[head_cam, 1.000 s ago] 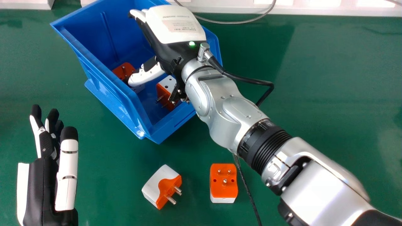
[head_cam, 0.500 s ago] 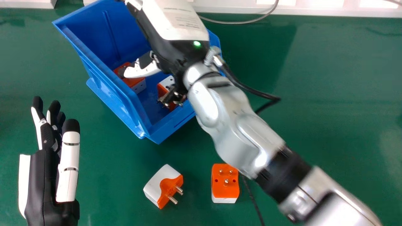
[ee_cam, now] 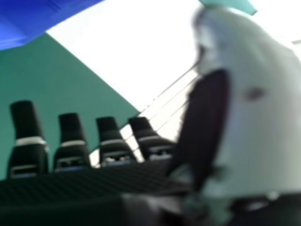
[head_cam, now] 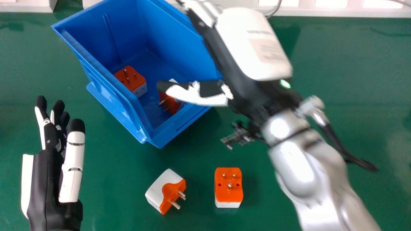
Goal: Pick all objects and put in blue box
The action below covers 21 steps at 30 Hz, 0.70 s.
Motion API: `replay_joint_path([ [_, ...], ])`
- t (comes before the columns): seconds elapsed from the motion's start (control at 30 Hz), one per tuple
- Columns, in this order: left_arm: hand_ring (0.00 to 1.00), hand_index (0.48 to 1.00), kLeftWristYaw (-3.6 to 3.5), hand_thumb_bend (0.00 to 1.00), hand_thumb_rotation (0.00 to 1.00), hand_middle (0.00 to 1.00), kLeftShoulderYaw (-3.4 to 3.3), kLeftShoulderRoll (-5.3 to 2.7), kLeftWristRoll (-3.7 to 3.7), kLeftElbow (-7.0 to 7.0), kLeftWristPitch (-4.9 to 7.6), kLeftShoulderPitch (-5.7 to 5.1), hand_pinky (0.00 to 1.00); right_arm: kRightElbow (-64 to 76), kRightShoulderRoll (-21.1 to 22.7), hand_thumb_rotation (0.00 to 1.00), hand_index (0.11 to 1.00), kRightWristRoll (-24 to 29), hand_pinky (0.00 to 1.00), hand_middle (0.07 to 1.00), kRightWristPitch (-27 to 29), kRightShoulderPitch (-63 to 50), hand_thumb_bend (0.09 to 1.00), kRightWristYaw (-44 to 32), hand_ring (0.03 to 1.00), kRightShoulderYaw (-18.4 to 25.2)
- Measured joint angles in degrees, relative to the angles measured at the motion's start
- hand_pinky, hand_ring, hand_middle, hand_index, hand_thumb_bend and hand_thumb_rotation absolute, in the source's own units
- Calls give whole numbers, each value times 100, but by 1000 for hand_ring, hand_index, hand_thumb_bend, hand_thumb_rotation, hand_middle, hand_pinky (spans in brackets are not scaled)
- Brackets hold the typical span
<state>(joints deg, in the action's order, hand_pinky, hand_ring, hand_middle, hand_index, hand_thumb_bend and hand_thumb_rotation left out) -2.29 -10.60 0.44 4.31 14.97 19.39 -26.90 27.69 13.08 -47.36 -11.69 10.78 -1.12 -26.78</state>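
The blue box (head_cam: 128, 106) stands at the upper left of the head view, holding one orange and white adapter (head_cam: 131, 79) and another adapter (head_cam: 170, 103) partly hidden by a thumb. My right hand (head_cam: 244, 61) is over the box's right side, its thumb stretched across the rim. In the right hand view, that hand (ee_cam: 117, 146) has relaxed fingers and holds nothing. Two adapters lie on the table: one tilted (head_cam: 167, 192), and one with prongs facing up (head_cam: 228, 187). My left hand (head_cam: 48, 179) hovers at the lower left, fingers straight.
The green table (head_cam: 112, 160) extends around the box. A white ledge (head_cam: 321, 9) runs along its back edge, where a grey cable (head_cam: 274, 9) lies. The blue box (ee_cam: 28, 19) also shows in the right hand view.
My right hand has moved out of the box toward the right and nearer, uncovering the box's interior. The left hand has shifted slightly forward. The adapters have stayed in place.
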Motion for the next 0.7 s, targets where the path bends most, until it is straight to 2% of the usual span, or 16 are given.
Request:
replay_joint_path([
  [0.1,1000,1000,-1,439,807,1000,-4,16,6,-1,-15,6,1000,191,226,644,912,103,733,914,376,-606,406,78,876,276],
  [0.2,1000,1000,-13,422,808,1000,-10,20,34,-4,-20,20,1000,213,437,589,919,303,734,917,808,-1162,393,203,886,574],
  [0.27,1000,1000,-13,409,820,1000,-18,27,32,-9,-20,25,1000,178,577,598,922,480,732,921,1170,-1451,397,328,884,758],
  [0.4,1000,1000,-13,433,827,1000,-24,50,23,-12,-19,46,1000,-144,802,716,921,699,707,915,1901,-1845,428,587,863,1058],
  [0.53,1000,1000,4,415,821,1000,-38,56,19,-12,-20,49,1000,-640,988,800,922,744,737,920,2435,-2149,433,703,874,1190],
  [0.6,1000,1000,17,403,851,1000,-37,56,-26,-11,-18,51,1000,-840,1047,801,911,728,724,914,2658,-2253,447,755,867,1208],
  [0.67,1000,1000,48,410,855,1000,-36,57,-122,-11,-16,52,1000,-1023,1097,825,916,680,735,918,2869,-2315,462,816,875,1229],
  [0.7,1000,1000,52,420,854,1000,-35,57,-146,-10,-15,52,1000,-1106,1122,856,923,658,742,923,2948,-2331,467,847,881,1237],
])
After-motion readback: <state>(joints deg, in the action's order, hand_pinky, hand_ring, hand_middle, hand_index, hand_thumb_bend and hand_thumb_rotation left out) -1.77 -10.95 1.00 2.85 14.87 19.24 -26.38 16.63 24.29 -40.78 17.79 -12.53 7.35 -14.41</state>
